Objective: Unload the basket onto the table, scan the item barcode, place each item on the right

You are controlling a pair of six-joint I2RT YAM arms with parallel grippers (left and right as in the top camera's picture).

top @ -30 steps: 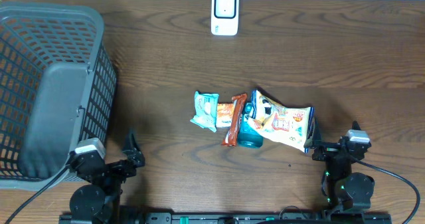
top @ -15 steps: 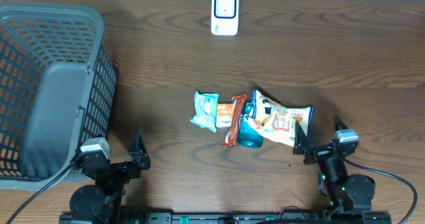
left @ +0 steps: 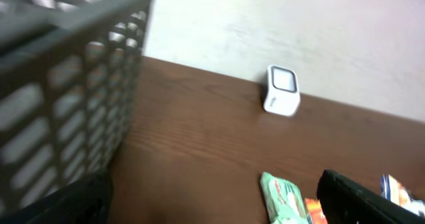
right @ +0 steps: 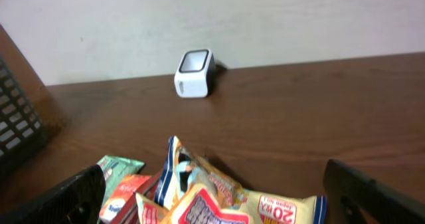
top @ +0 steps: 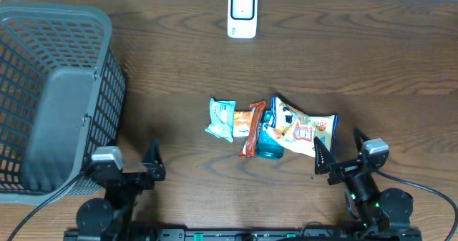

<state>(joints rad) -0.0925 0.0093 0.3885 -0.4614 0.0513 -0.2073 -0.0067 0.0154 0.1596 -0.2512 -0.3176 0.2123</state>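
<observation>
**Both jaws wide and empty, packets ahead of right jaws**

Left and right jaws stand fully spread, holding nothing. 5 items sit in 1 cluster. The snack bag (top: 304, 130) lies just ahead of the right jaws, overlapping a teal item (top: 266, 146). An orange bar (top: 250, 130) and a green packet (top: 221, 119) lie beyond it, toward the left jaws. The bag is likely light, crinkly, slippery and crushable, so pinch a sealed edge, not the belly. Scanner (top: 242, 13) is far ahead of both. The basket (top: 107, 76), outboard of the left jaws, shows no packets inside.
</observation>
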